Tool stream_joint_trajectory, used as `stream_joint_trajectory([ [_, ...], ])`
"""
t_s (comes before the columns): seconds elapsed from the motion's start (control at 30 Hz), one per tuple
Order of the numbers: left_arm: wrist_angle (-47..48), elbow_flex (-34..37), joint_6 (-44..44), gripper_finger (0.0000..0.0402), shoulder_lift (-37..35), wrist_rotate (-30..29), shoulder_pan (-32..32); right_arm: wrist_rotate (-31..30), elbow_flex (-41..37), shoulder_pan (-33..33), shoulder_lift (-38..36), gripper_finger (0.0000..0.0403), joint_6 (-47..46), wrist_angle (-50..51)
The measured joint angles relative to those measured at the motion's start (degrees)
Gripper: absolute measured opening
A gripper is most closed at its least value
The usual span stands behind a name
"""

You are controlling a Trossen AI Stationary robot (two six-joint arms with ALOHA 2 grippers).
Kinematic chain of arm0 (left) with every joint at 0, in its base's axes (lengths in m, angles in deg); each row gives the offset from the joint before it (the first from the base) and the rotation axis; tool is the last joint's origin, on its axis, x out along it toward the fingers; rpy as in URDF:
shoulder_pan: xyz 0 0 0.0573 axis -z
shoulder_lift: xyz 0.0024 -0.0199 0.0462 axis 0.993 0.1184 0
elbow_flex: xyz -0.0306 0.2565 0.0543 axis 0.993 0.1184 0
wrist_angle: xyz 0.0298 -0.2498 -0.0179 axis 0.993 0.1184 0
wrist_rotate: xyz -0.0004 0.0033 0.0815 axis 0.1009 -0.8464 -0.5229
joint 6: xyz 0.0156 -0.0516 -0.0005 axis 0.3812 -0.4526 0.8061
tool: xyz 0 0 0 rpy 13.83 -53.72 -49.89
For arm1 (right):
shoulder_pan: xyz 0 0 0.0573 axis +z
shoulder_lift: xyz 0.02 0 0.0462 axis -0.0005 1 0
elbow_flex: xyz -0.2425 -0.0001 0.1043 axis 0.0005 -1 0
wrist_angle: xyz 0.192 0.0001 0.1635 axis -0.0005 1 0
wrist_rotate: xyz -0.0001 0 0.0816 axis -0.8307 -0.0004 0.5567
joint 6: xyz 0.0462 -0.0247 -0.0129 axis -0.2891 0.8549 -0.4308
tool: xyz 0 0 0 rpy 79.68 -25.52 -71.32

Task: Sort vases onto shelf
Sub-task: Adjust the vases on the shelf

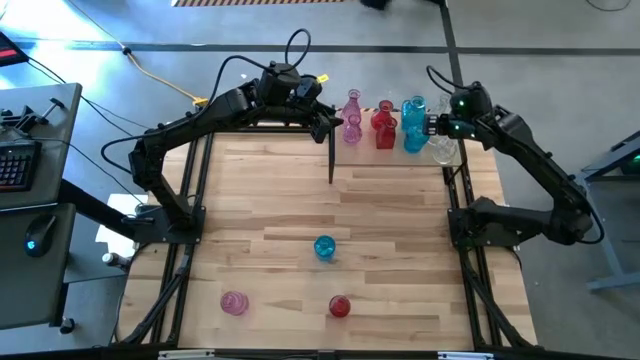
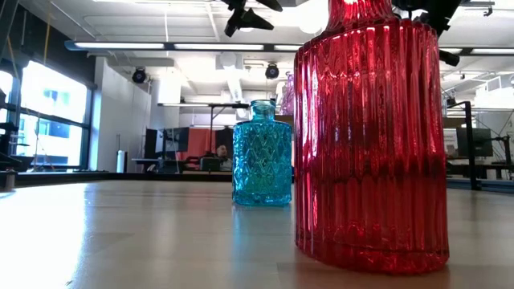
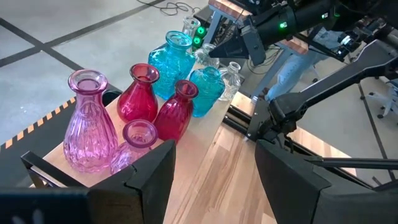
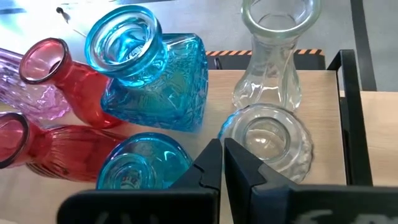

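The shelf (image 4: 321, 124) is a pale board with black bars at the table's far edge. On it stand several vases: tall pink (image 3: 90, 124), small pink (image 3: 138, 138), two red (image 3: 176, 112), two turquoise (image 4: 149, 68) and two clear (image 4: 267, 140). My left gripper (image 3: 214, 171) is open and hovers by the shelf's left end, with the small pink vase just past one finger. My right gripper (image 4: 222, 158) is shut above the gap between a round turquoise vase (image 4: 140, 165) and the round clear one. On the tabletop stand a turquoise vase (image 1: 324, 247), a pink one (image 1: 234, 302) and a red one (image 1: 340, 306).
A thin black bar (image 1: 331, 160) runs from the shelf toward the table's middle. Black frame rails (image 1: 190, 220) line both table sides. In the low view the red ribbed vase (image 2: 369, 136) fills the foreground, with the turquoise vase (image 2: 262, 156) behind it. Bare planks lie between them and the shelf.
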Motion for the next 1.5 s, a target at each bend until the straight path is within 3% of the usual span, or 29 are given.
stream_joint_trajectory([
  [0.83, 0.0, 0.0, 0.0, 0.0211, 0.0, -0.26, 0.0, -4.51, 0.0, -0.02, 0.13, 0.0, -0.89, 2.15],
  [1.5, 0.0, 0.0, -0.04, 0.0211, 0.0, -0.24, 0.0, -2.31, 0.0, 0.0, -1.33, 0.0, -3.0, -3.14],
])
